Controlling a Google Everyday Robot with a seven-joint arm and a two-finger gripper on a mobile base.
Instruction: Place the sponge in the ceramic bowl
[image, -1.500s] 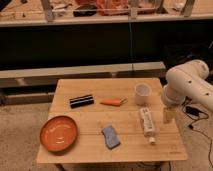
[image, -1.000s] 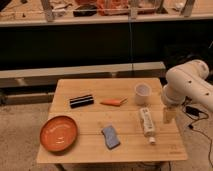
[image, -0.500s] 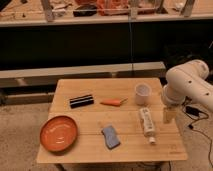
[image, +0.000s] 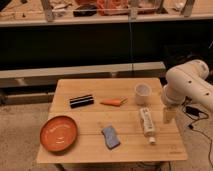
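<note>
The blue-grey sponge (image: 110, 136) lies flat on the wooden table (image: 95, 118), near its front edge and a little left of centre. Left of it, at the table's front left corner, the orange-red ceramic bowl (image: 59, 133) sits empty. My gripper (image: 169, 114) hangs from the white arm (image: 186, 86) over the table's right edge. It points down, stands open and holds nothing. The gripper is well to the right of the sponge, with a white tube lying between them.
A white tube (image: 147, 123) lies just left of the gripper. A white cup (image: 143, 93) stands at the back right. An orange carrot-like piece (image: 113, 102) and a black block (image: 81, 101) lie mid-table. A dark shelf unit runs behind.
</note>
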